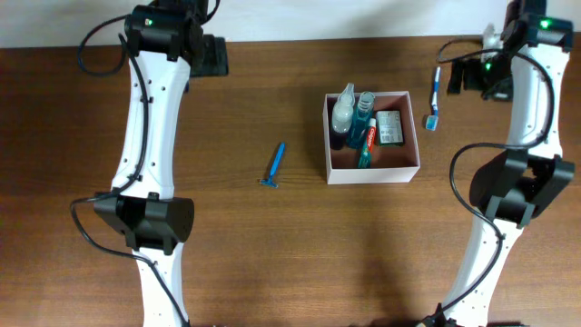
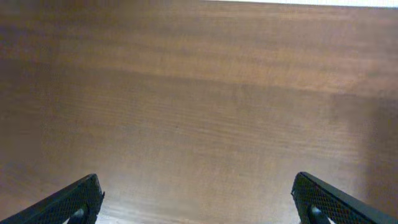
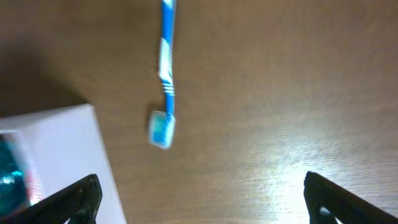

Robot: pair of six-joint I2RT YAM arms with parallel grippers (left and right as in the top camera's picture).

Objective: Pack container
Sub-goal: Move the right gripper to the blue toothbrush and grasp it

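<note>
Right claw [image 3: 202, 186], jaws apart, hangs over the toothbrush [image 3: 165, 73] lying beside the container [image 1: 372, 173]; left claw [image 2: 196, 185] is apart too. Next, likely: descend, straddle the blurred handle, close.

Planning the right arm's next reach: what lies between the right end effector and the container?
A blue toothbrush lies on the table between the container and the open right end effector, touching neither. The overhead view shows it best.
</note>
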